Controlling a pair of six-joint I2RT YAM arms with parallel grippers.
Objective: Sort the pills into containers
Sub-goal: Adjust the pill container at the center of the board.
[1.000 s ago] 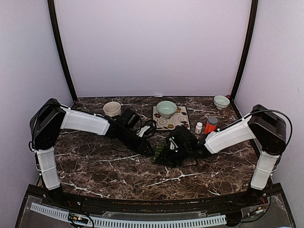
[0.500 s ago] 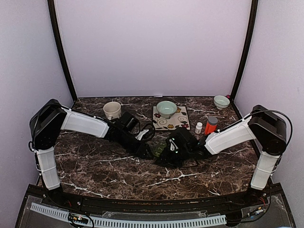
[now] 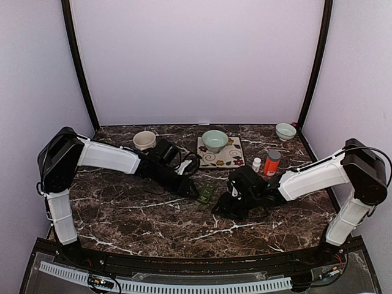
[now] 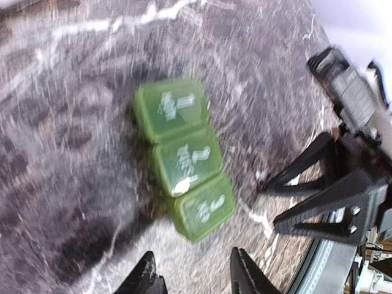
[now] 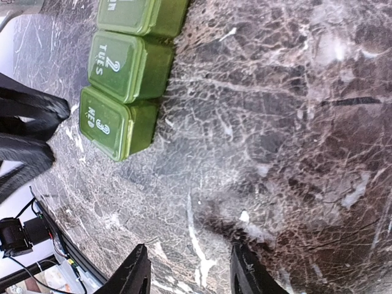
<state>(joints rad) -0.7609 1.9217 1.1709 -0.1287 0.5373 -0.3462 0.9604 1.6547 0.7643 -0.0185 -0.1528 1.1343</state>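
Marbled desk (image 3: 122,214); finds containers (image 4: 184,158) endwise just ahead of left end effector (image 4: 195,274), right end effector (image 5: 188,272) farther; both parted, empty.

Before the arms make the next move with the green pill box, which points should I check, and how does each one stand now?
1. Pill box lies flat, held by no gripper: ok.
2. Lids open to receive pills: not ok, all three look shut.
3. Left gripper open and empty: ok.
4. Right gripper open and empty: ok.
5. Loose pills ready to pick up: cannot tell; only a white bottle and an orange bottle stand further back.
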